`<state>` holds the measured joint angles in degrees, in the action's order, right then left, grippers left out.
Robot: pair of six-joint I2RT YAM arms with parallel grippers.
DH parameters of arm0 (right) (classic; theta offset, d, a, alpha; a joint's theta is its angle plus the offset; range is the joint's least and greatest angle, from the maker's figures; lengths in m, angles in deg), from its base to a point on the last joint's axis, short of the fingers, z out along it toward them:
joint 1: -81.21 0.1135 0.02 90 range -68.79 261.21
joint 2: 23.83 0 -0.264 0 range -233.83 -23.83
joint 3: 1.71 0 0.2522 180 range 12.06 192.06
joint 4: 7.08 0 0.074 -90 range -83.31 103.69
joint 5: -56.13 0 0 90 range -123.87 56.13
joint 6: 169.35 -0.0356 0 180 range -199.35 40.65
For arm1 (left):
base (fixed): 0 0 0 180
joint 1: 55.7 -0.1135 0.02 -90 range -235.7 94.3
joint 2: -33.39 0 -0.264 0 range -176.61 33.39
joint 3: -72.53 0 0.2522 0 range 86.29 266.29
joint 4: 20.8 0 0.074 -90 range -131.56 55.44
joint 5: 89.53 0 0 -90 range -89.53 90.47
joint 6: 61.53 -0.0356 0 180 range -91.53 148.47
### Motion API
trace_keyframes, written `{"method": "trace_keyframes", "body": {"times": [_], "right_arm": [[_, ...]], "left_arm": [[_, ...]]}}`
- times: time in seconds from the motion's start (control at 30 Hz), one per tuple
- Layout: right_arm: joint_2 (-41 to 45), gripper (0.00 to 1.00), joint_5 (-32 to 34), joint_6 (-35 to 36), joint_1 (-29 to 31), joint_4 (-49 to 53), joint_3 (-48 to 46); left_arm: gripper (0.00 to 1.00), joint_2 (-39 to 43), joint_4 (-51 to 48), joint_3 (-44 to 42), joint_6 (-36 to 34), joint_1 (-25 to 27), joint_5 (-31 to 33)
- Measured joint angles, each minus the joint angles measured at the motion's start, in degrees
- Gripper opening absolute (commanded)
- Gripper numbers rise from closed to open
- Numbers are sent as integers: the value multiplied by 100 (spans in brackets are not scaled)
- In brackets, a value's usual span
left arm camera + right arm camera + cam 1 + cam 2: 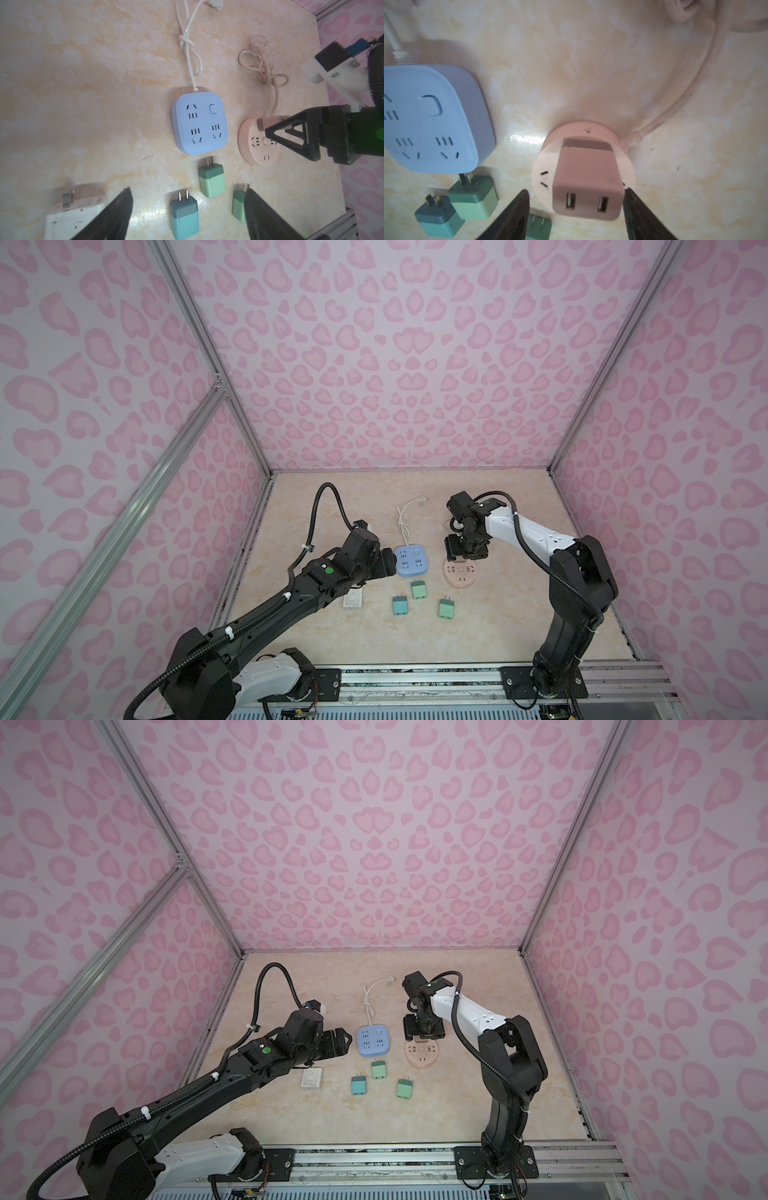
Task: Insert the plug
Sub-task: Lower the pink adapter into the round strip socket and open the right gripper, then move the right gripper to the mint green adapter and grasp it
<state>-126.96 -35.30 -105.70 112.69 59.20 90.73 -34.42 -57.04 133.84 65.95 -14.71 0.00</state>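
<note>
Pink USB charger plug [586, 182]: upright on round pink socket [461, 574], on the 12 o'clock part of its face as seen in a top view. Looks seated. Prongs hidden, so full depth unconfirmed. Socket at 3 o'clock of blue square power strip [411, 560], near but not touching.

Step in hand, by judgement: release and back off.
- Open evenly first, both sides clear of the body.
- Retreat straight up along the prong axis, no sideways drift. Risk otherwise of rocking the plug loose or sliding the light socket.
- Check the seam under the body afterwards. On any gap: close the jaws and press down on the USB face.
- Watch the pink cord behind the socket; avoid snagging it on the way out.

Right gripper [576, 190]: parted, straddling the plug body, gripping nothing. Clear gap at one finger [512, 214]. Opposite finger right at the body's corner, touching or just off, can't tell.

Left gripper [187, 189]: spread wide, empty, hovering at 9 o'clock of the blue strip. Spare green chargers [418, 590] at 6 o'clock of the strip, white charger [353, 598] at 8 o'clock, all untouched.
</note>
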Motion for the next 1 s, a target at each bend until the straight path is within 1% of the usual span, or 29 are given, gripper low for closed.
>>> {"method": "trace_keyframes", "body": {"times": [0.1,0.17,0.2,0.27,0.33,0.37,0.47,0.57,0.67,0.9,1.0], "right_arm": [[400,68,116,-98,0,-74,-240],[839,66,227,-188,37,-236,-562],[1115,66,387,-306,101,-345,-787],[1609,65,487,-472,278,-551,-1174],[2017,64,597,-658,566,-741,-1447],[2164,64,772,-741,754,-833,-1541],[2540,63,1401,-1069,1615,-1043,-1773],[2616,63,1838,-1515,2203,-1213,-1971],[2616,63,2142,-1998,2535,-1261,-2199],[2677,61,2245,-2874,2898,-1545,-2673],[2588,61,2229,-3056,3027,-1696,-2750]], "left_arm": [[88,20,9,-85,4,0,125],[88,81,7,-175,44,-2,227],[87,131,9,-223,68,-2,299],[86,243,7,-273,162,-2,417],[86,319,9,-275,214,-7,586],[86,356,4,-275,275,-7,664],[86,494,2,-310,334,-7,844],[85,619,15,-396,328,-11,839],[85,645,85,-417,278,-11,748],[84,658,260,-553,162,-11,531],[84,658,271,-595,142,-11,466]]}}
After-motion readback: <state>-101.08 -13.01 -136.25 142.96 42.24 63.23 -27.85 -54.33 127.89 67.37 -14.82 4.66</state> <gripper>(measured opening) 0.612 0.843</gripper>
